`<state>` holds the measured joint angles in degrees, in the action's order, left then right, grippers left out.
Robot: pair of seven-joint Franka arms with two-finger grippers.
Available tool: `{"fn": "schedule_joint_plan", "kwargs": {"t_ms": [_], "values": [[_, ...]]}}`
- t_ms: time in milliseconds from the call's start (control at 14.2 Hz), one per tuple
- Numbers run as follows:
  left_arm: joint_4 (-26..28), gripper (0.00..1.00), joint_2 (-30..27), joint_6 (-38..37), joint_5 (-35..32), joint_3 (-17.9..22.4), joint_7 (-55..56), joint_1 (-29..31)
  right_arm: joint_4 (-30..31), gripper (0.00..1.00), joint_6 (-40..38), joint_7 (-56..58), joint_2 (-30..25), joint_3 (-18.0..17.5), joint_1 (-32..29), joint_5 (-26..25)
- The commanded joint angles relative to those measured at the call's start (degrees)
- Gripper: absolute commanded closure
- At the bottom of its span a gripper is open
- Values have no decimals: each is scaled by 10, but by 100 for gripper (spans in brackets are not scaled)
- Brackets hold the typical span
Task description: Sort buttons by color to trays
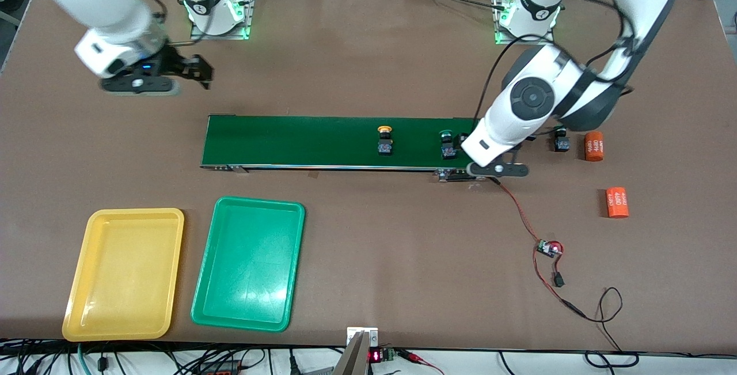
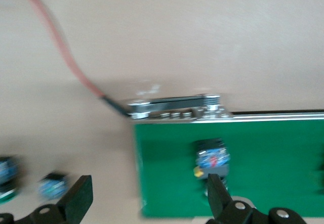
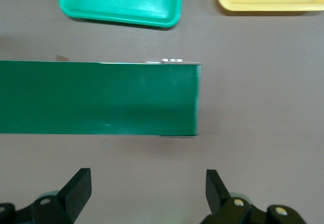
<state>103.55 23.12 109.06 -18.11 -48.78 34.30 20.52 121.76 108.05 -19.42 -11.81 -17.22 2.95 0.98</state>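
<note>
Lay side by side near the front camera, holding nothing: yellow tray [image 1: 123,274] and green tray [image 1: 249,264]. Stood on the conveyor belt [image 1: 299,141]: yellow-capped button [image 1: 384,140], cap pointing toward the bases, and green-capped button [image 1: 447,144] just beside the left gripper [image 2: 147,198], fingers spread wide. Sat off the belt's end, another button [image 1: 561,142] beside 2 orange cylinders [image 1: 593,146]. Hovered over bare table, fingers spread: right gripper [image 1: 198,72].

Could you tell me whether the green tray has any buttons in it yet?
Empty. The green tray shows only its bare glossy floor in the front view, and the buttons in view sit up on or beside the conveyor belt, none in it.
</note>
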Motion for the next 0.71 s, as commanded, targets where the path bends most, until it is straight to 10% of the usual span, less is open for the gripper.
{"fn": "schedule_joint_plan", "kwargs": {"t_ms": [0, 635], "values": [[-79, 0, 0, -96, -14, 0, -54, 14, 45, 0, 55, -40, -5, -32, 5, 4], [23, 0, -3, -99, -14, -61, -198, 197, 43, 0, 192, -123, 116, -46, 69, 45]]}}
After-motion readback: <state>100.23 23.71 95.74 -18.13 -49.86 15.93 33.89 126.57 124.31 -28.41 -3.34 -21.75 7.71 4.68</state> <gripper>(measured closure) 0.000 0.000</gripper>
